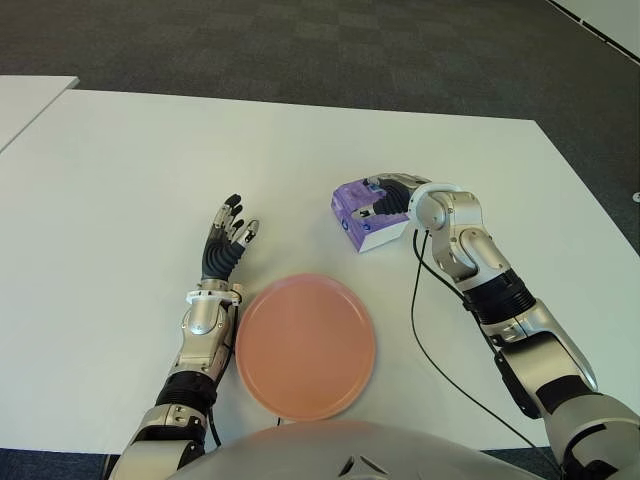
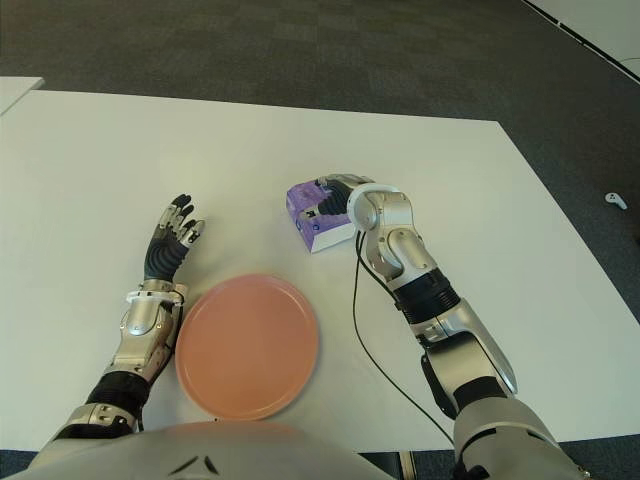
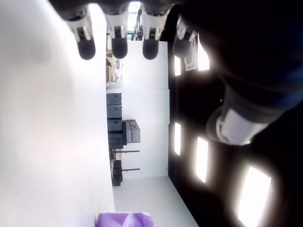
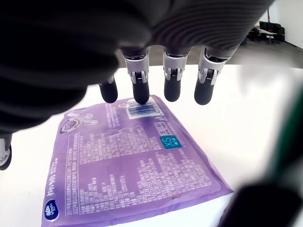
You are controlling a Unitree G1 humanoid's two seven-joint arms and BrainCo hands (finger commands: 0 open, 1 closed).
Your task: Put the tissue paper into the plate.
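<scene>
**Purple pack on white surface**

Smooth white surface [image 1: 120,180] above dark grey carpet floor [image 1: 300,40]. Glossy purple plastic tissue pack [image 1: 356,212] beyond round salmon-pink plate [image 1: 305,345]; right hand [image 1: 392,200] spread over it, not gripping. Left hand [image 1: 226,240] open beside plate.

Tissue paper pack [image 4: 132,165]: wrapped in glossy purple plastic film w/ printed text, slightly crinkled, white at the sides. Plate [image 1: 305,345]: smooth, matt, salmon-pink, plastic by the look. Worktop [image 1: 130,180]: smooth white surface, faint sheen. Right hand [image 1: 392,200] & left hand [image 1: 226,240]: silver metal-look wrist parts, black ribbed covering; fingers [image 4: 140,90] seen w/ dark rubbery tips and silver joints. Floor [image 1: 300,40]: dark grey carpet, rough weave.
</scene>
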